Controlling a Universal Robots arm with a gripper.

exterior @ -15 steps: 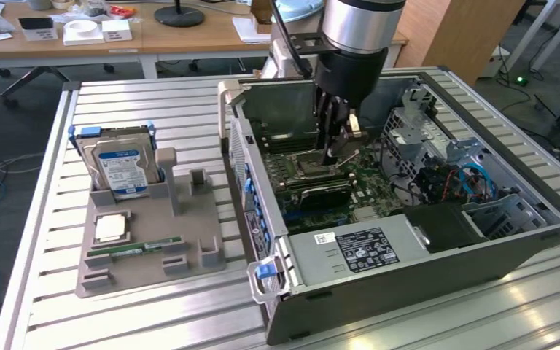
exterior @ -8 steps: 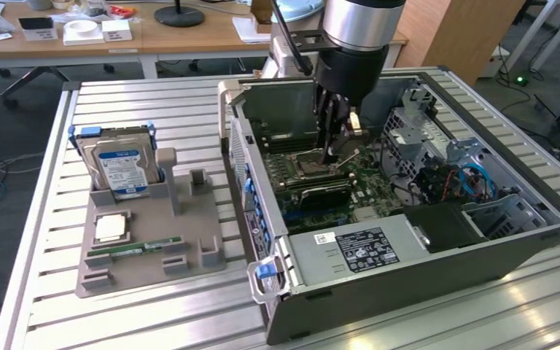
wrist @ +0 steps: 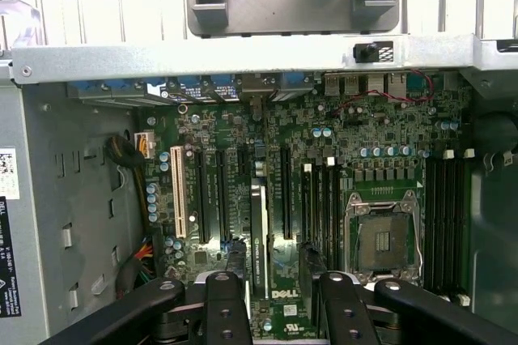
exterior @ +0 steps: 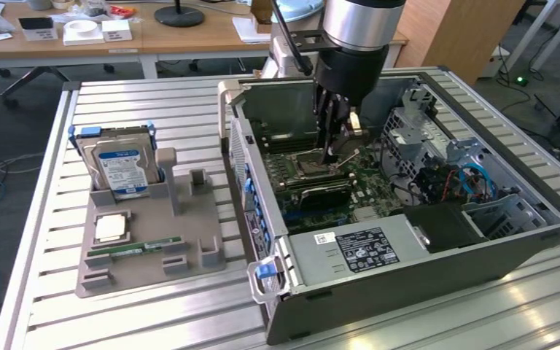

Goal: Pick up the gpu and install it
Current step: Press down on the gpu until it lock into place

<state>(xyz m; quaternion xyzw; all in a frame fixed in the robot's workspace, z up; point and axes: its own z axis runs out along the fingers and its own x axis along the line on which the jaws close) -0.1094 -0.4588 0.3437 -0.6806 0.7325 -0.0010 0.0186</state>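
Fingers [wrist: 225, 300] apart, gripping nothing, straddling gpu [wrist: 258, 232]: slim dark card, edge-on over motherboard [wrist: 380, 163].

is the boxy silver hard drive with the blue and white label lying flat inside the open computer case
No, the boxy silver hard drive stands upright in the grey holder tray beside the case.

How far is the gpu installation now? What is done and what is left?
Done: the gpu stands upright on the motherboard, apparently in a slot. In hand: nothing; the gripper is open over the card and does not grip it. Left: possibly pressing it home; I cannot tell whether the card is fully seated.
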